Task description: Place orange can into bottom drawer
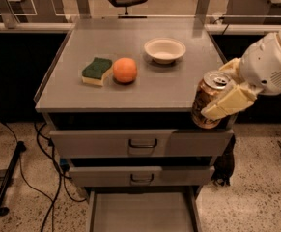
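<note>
A grey cabinet surface (pixel 145 93) fills the middle. A white arm (pixel 270 66) reaches in from the right, its upper part cut off by the frame edge. Below two closed drawers, the bottom drawer (pixel 140 214) stands pulled out, its front cut off at the lower edge. The gripper (pixel 221 87) is clamped around the can (pixel 207 98), which is tilted slightly at the surface's front right corner, above the drawers. One finger crosses the can's front and the other is mostly hidden behind it. A bowl (pixel 164 49), a sponge (pixel 97 70) and an orange (pixel 125 70) sit on the surface.
</note>
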Motion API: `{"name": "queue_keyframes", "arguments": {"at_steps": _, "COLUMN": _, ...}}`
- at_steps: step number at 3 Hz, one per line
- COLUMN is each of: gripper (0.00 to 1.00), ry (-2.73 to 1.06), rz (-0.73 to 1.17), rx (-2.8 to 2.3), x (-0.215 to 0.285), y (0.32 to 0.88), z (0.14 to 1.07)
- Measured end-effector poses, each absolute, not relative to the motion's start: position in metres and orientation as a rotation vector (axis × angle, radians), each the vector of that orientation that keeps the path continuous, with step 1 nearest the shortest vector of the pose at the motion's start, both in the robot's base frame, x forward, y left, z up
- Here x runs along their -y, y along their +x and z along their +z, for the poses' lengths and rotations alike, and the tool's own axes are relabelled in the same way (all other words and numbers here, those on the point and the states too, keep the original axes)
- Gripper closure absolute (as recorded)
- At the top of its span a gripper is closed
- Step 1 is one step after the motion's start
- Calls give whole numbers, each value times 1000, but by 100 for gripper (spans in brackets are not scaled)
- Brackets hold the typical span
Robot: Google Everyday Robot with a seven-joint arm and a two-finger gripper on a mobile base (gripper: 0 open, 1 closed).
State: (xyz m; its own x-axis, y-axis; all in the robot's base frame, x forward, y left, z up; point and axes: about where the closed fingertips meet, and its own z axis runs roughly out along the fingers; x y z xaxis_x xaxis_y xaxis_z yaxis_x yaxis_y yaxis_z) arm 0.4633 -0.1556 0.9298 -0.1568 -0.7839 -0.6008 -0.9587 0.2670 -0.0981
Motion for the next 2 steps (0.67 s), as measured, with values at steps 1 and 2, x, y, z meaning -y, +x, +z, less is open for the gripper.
{"name": "queue_keyframes", "arguments": {"at_steps": 1, "gripper": 100, "ry": -1527, "rz": 392, "rx": -1998, "x": 167, "y": 442, "z": 894}}
{"name": "queue_keyframes", "arguments": {"at_steps": 2, "gripper": 100, "ry": -1493, "rz": 378, "rx": -2005, "x": 178, "y": 431, "z": 840}}
